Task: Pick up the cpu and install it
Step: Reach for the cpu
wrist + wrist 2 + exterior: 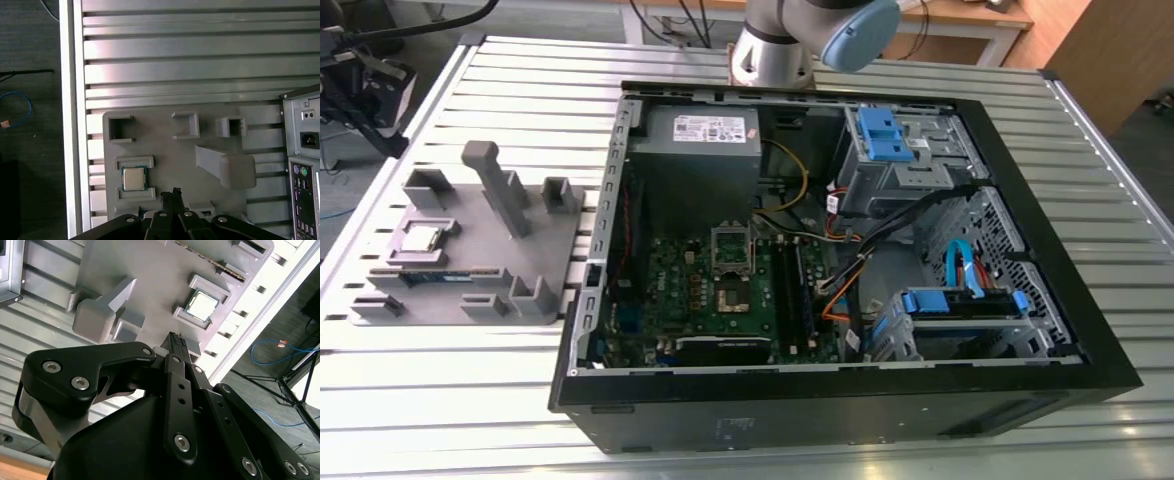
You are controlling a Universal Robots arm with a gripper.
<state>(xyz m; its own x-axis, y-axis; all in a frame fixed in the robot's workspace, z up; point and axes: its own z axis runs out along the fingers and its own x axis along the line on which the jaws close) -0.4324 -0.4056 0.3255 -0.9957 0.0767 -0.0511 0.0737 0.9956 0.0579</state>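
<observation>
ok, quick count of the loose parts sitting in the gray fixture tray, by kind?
cpu: 1
memory stick: 1
Total: 2

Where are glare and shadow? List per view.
First wrist view: glare streaks the ribbed aluminium table; the small square silvery cpu is evenly lit. Second wrist view: the table's edge blows out white. Exterior view: the open black computer case is shadowed inside.
</observation>
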